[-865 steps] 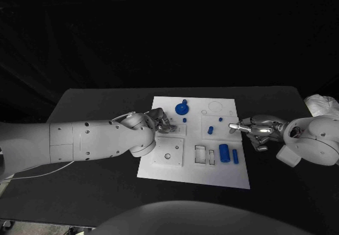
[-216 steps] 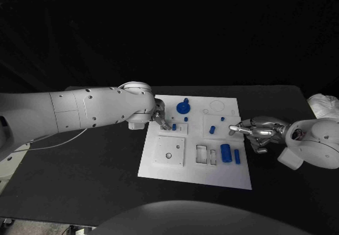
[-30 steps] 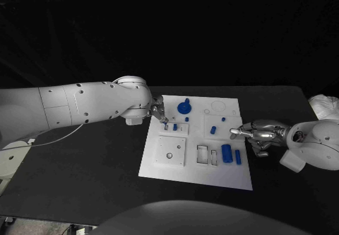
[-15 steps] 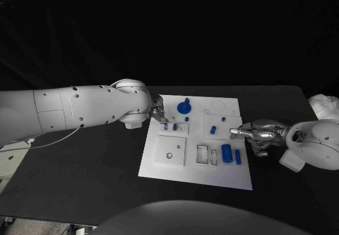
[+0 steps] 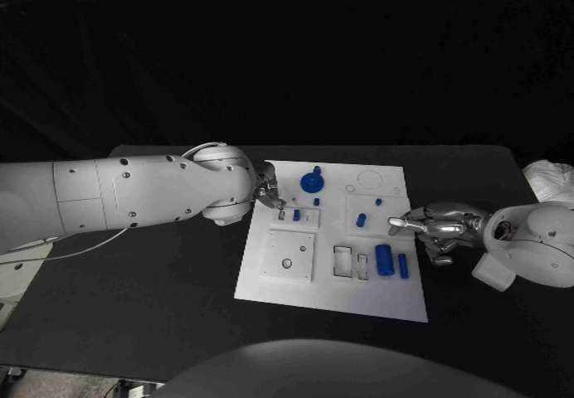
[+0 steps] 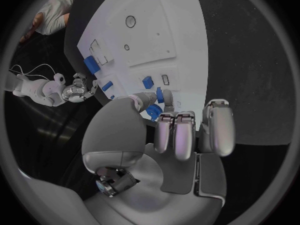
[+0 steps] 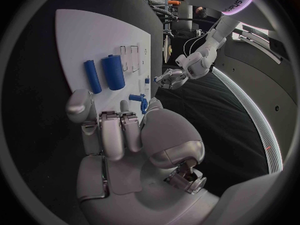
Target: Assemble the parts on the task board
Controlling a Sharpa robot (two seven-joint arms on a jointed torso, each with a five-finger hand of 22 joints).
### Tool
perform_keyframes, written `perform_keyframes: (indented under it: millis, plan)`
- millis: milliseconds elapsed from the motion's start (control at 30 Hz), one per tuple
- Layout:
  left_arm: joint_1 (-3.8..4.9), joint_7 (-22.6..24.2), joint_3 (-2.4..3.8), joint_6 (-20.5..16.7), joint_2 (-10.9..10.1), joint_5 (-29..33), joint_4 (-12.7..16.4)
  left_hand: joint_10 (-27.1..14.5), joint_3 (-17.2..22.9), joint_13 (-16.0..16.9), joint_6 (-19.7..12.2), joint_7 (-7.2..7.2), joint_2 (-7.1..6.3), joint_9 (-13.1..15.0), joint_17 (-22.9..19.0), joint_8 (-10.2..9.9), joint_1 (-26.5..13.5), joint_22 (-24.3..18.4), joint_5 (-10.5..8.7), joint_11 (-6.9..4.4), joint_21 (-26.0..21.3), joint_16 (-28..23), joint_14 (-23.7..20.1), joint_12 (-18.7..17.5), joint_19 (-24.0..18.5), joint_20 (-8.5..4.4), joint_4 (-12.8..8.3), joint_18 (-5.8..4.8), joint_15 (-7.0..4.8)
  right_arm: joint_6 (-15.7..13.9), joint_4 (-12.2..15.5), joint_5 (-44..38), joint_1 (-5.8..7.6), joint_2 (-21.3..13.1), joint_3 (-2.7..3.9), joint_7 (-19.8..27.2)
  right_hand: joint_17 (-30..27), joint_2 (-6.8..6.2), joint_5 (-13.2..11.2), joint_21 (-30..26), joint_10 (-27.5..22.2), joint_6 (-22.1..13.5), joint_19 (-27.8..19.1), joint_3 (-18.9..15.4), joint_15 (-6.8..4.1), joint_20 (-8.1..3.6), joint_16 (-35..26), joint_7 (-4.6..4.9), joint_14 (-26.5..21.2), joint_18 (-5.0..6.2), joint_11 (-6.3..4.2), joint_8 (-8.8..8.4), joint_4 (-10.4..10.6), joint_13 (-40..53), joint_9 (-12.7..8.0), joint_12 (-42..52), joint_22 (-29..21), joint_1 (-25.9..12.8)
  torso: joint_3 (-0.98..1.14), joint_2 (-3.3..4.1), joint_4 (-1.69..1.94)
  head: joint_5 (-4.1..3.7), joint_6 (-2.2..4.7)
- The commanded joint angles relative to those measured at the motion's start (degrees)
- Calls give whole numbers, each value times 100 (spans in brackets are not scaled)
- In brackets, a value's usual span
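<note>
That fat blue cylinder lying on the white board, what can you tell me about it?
The fat blue cylinder looks like smooth matte plastic, plain, with rounded ends. It lies on its side on the task board, in the part nearer the robot's right arm, beside a thinner blue rod and next to two narrow rectangular slots. Neither hand touches it; the right hand hangs just beyond it at the board's edge. The right wrist view shows it too.

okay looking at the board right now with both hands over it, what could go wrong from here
1. The right hand hovers empty over the task board edge; coming down there, it could tip a small blue part.
2. The left hand works right beside the short blue peg standing in its block, and could knock it askew.
3. The two blue cylinders lie loose near the right hand and might roll if nudged.
</note>
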Motion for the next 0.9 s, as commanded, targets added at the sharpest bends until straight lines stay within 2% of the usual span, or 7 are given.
perform_keyframes:
  millis: [33,467,700,900]
  plan:
    - [-7,-175,2,-206,-1,-151,24,606,-56,1508,-42,-16,37,14,1509,54,-4,1217,37,-1,5,14,602,14,141,-20,7,-4,-3,35,3,-10,-5,4,-1,34,788,43,-31,-15,-19,11,-43,24,10,0,-31,-12,-44,85,-23,-35,24,128,-6,-36,633,-29,2,1,-4,-3,-1]
    - [-48,-201,2,56,58,-98,-100,606,-101,1508,-21,-23,54,27,1509,86,-6,1209,36,-5,-22,14,602,14,129,-20,10,2,-4,11,-4,-9,-9,16,-1,87,773,43,-31,-30,-37,7,-51,27,10,1,-46,-12,-58,88,-23,-39,22,115,-7,-47,629,-29,3,-1,-6,-20,-1]
    - [-73,-210,2,266,84,-7,-146,606,-134,1508,-29,-28,36,30,1509,93,9,1201,32,-8,-46,14,602,14,116,-21,-14,7,-5,-155,-5,-9,-12,0,-1,305,819,39,-20,74,35,21,16,36,8,1,0,-14,-15,65,-25,-31,12,166,-5,-7,659,-19,2,-3,0,-27,-1]
    - [-84,-188,2,309,123,36,-175,606,-140,1508,-31,-28,34,30,1509,94,10,1199,31,-9,-55,14,602,14,112,-21,-17,9,-6,-389,20,52,-12,-37,-2,697,925,19,1,328,209,137,196,49,-11,-11,115,-33,99,14,-44,43,14,285,26,91,736,-14,0,0,5,-24,-1]
